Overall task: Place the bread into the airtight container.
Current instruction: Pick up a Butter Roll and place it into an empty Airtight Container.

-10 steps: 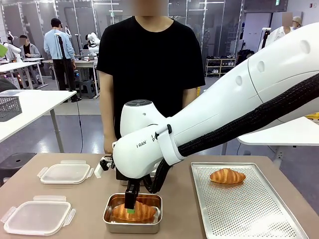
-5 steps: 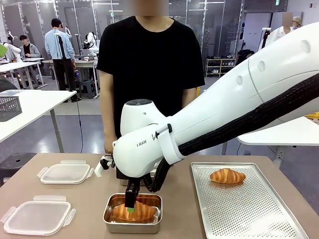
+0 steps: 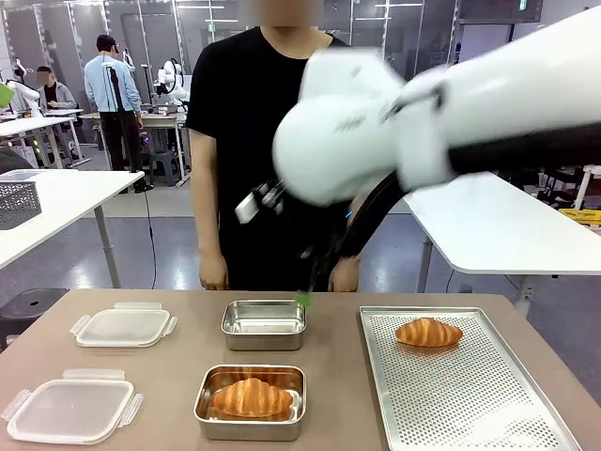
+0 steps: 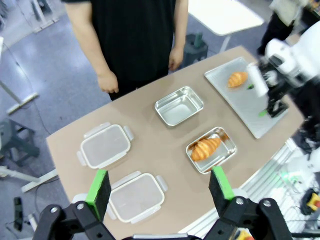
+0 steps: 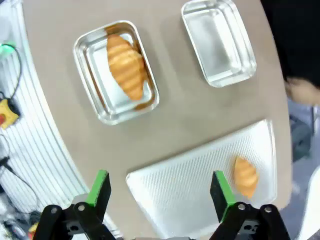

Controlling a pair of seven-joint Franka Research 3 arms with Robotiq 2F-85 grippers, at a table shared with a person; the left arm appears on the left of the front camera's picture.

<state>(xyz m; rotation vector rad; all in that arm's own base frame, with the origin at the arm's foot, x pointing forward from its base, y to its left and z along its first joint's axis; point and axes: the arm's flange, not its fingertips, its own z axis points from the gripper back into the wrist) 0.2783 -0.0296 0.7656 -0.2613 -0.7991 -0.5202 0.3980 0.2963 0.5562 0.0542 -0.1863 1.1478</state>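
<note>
One croissant (image 3: 250, 397) is already laid in the near container (image 3: 249, 431), a second croissant (image 3: 428, 332) is left on the tray (image 3: 470, 395) beside the empty far container (image 3: 264, 324), and the right hand (image 5: 159, 187) is held aloft, wide open, nothing gripped.

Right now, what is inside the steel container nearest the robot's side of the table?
One croissant lies inside the steel container, along its length. Bare shiny metal shows around it. The part of the bottom under the croissant is covered, so anything beneath it cannot be seen.

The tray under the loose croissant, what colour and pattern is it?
Silver tray, dotted with small holes; clearest in front view.
</note>
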